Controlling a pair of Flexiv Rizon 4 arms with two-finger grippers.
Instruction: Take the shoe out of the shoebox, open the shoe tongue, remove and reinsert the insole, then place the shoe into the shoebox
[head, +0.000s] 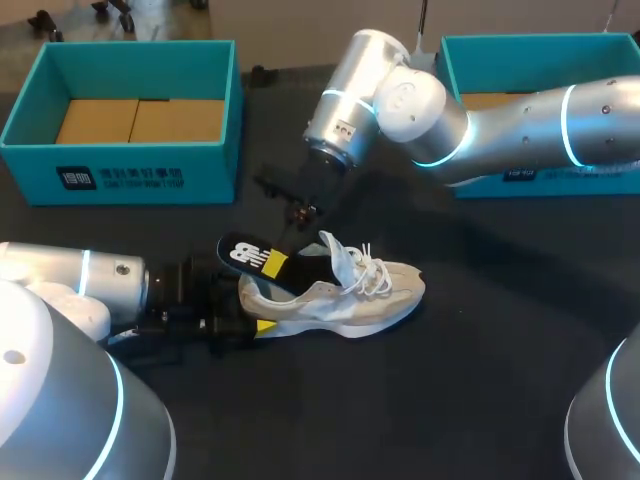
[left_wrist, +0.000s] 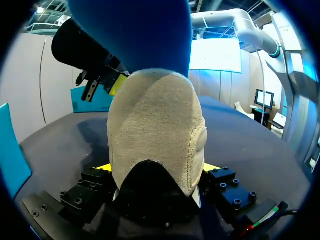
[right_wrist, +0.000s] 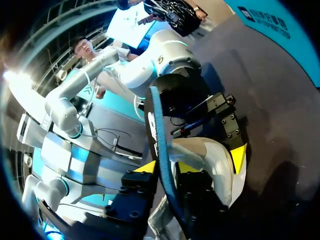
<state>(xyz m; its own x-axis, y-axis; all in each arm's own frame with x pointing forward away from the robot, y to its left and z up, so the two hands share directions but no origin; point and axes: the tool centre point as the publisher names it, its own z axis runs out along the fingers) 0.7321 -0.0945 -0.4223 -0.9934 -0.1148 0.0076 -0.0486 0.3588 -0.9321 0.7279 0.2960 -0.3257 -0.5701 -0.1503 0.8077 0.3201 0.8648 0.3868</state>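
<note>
Beige sneaker resting on the dark table, outside both teal shoeboxes, one well beyond the shoe's heel side and the other well beyond its toe side. The left gripper clamps the shoe's heel from both sides, its yellow-tipped fingers pressed against the suede. The right gripper, just above the shoe's collar, pinches the dark blue insole edge-on between its fingers. The insole's rear end stands out of the shoe, while its front end appears to reach into the opening. Judged stage: the insole is partly out of the shoe. Risks: the thin insole could slip or twist in so narrow a pinch. Pushed in at an angle, it could buckle against the tongue or laces instead of seating flat. A pull along the shoe could drag the heel out of the left gripper's clamp, since the two grippers work very close together.
</note>
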